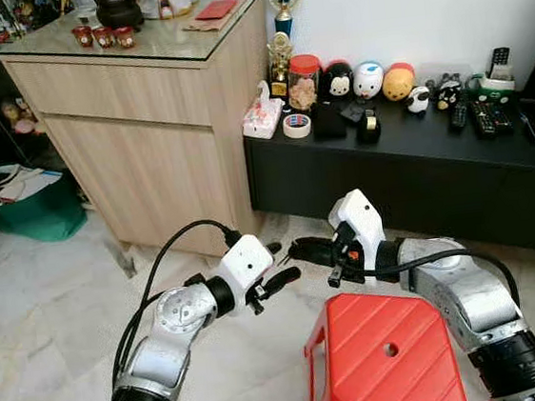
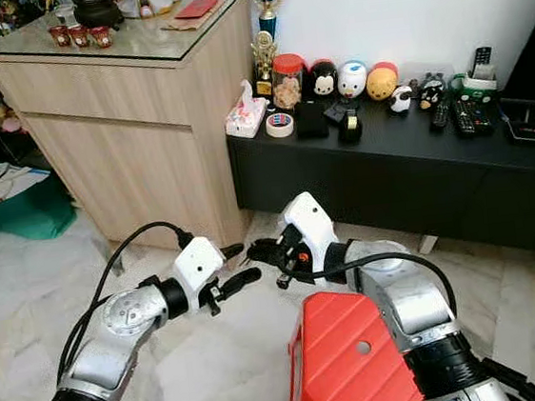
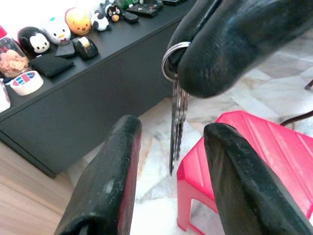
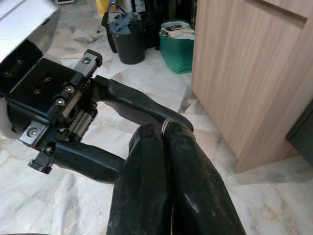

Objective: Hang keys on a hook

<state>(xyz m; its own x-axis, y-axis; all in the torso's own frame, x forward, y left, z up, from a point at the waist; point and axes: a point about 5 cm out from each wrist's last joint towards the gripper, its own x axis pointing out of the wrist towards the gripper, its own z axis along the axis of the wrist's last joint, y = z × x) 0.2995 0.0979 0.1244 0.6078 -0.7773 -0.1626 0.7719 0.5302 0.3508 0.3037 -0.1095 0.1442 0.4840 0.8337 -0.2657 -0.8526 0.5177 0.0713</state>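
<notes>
Right end effector (image 4: 164,134): two black fingers pressed together, a thin silver key ring (image 4: 166,125) pinched at their tips. Left end effector (image 4: 122,132): directly ahead, fingers spread, one above and one below the right fingertips; black mounting block with screws behind it. Floor (image 4: 244,196): pale marble tiles. Wooden cabinet (image 4: 244,63): light grain, alongside. Green bag (image 4: 178,44) and dark bin (image 4: 128,36): further back, side by side.

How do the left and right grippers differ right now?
Right gripper is shut, pinching the ring of the keys, which hang straight down; left gripper is open and holds nothing. The right's fingertips sit between the left's spread fingers. Both have black fingers and meet over the floor beside the red stool.
</notes>
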